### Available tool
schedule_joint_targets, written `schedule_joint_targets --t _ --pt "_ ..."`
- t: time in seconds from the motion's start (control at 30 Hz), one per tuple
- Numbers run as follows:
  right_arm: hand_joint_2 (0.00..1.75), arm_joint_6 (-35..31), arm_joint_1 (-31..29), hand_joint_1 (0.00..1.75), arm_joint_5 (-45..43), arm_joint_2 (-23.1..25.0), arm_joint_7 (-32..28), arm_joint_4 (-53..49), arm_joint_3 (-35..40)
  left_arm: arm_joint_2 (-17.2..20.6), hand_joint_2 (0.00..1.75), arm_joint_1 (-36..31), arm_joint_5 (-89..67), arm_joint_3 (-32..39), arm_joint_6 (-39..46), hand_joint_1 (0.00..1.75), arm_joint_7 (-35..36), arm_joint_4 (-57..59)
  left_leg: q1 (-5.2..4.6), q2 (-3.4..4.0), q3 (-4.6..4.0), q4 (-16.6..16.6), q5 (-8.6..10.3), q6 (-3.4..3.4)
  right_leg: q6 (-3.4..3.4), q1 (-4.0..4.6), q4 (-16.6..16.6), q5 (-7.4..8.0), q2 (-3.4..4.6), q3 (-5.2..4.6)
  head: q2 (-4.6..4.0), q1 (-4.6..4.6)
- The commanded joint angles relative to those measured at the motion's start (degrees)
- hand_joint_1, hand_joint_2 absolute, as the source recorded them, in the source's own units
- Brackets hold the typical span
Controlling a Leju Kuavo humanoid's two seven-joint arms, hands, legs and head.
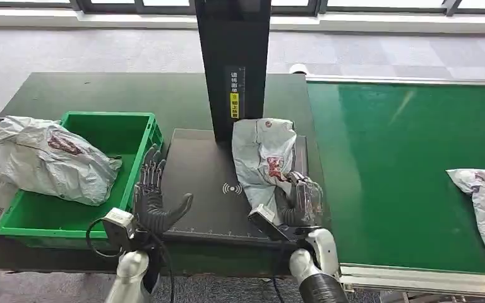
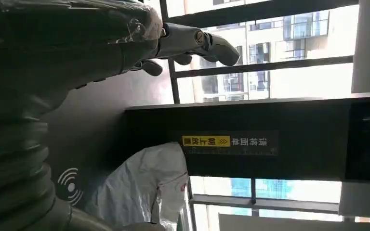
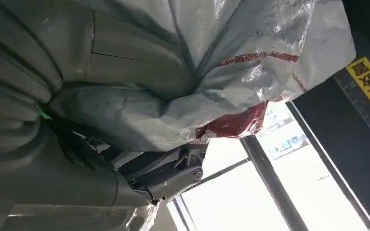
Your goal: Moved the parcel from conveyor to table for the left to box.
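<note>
Parcel, a crumpled grey plastic mailer with red print, lies on the dark flat scanning pad, its near end gripped by the right hand. Left hand hovers spread and holding nothing beside it, with the green plastic crate on its far side. Slippery film could slide from the fingers or catch the black upright post just beyond. Pad sits on a dark green table; a green conveyor belt runs past the right hand, windows behind.
</note>
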Motion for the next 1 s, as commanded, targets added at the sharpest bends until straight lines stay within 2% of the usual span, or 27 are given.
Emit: schedule_joint_targets --t 0.03,0.87,0.9,0.93,1.0 --pt "1.75 -0.1 -3.3 1.75 -0.3 -0.5 0.1 6.1 2.0 1.8 1.75 -0.7 -0.1 -1.7 0.2 0.00 0.1 2.1 0.00 0.08 0.09 -0.1 -0.01 0.01 -0.02 0.01 0.0 0.01 0.06 0.06 0.00 0.00" --pt "1.75 -0.1 -3.3 1.75 -0.3 -0.5 0.1 6.1 2.0 1.8 1.75 -0.7 -0.1 -1.7 0.2 0.00 0.1 2.1 0.01 0.11 0.17 -0.1 0.02 0.02 -0.04 0.02 -0.1 0.04 0.08 0.13 0.00 0.00" --pt "1.75 21.5 -1.8 1.75 -21.9 -5.1 -5.6 3.4 18.1 2.0 1.75 -2.9 -0.7 -2.3 -2.3 0.00 0.1 5.8 0.00 0.08 0.09 -0.1 0.01 0.02 -0.02 0.01 -0.1 0.03 0.06 0.06 0.00 0.00" --pt "1.75 41.4 -1.8 1.75 -26.9 -6.2 -5.6 5.1 23.5 1.9 1.75 -3.8 -0.7 -2.5 -2.0 0.00 0.1 6.8 -0.01 0.10 0.14 -0.1 0.02 0.02 -0.03 0.00 -0.1 0.04 0.08 0.11 0.00 0.00" --pt "1.75 40.1 -1.6 1.75 -28.0 -6.4 -5.6 6.2 25.4 1.8 1.75 -4.5 -0.7 -2.6 -1.6 0.00 0.1 7.5 0.02 -0.04 0.11 -0.1 0.04 0.02 -0.01 0.03 -0.1 0.03 -0.06 0.13 0.00 0.00"
